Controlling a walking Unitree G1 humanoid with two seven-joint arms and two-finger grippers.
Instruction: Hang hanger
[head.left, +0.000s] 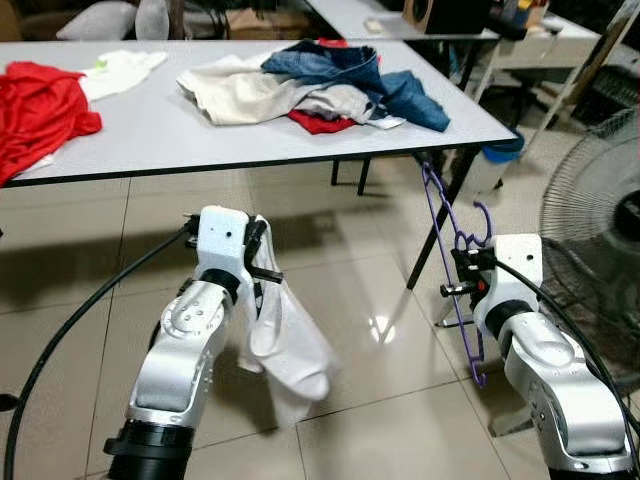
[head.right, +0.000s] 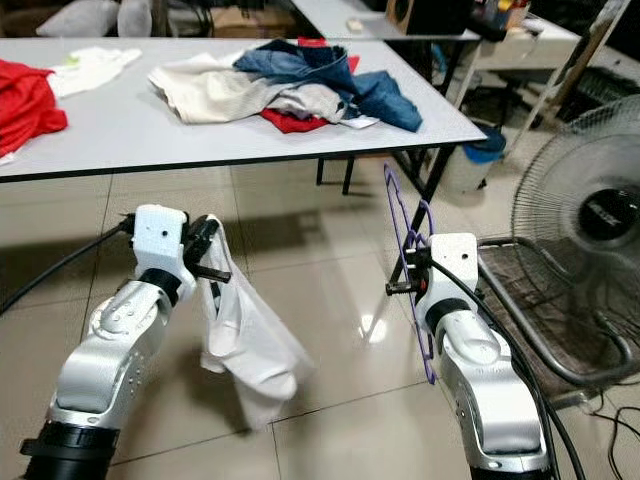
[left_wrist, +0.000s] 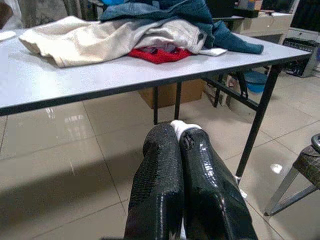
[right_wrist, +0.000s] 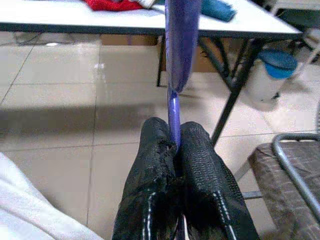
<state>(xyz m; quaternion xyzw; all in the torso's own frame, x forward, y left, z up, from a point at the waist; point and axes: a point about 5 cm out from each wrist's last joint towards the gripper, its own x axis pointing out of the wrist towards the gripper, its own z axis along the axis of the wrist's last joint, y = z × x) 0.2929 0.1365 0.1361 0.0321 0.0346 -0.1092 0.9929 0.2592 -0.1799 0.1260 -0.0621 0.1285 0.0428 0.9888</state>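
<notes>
Right gripper (head.left: 459, 272) fingers clamped on purple hanger (head.left: 445, 235), long axis vertical, running above and below them; left gripper (head.left: 262, 262) fingers pinch white garment (head.left: 285, 345) hanging below.

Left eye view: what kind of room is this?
Probably a workroom or lab set up for laundry tasks: folding table heaped with clothes, tiled floor, standing fan, more desks behind.
</notes>
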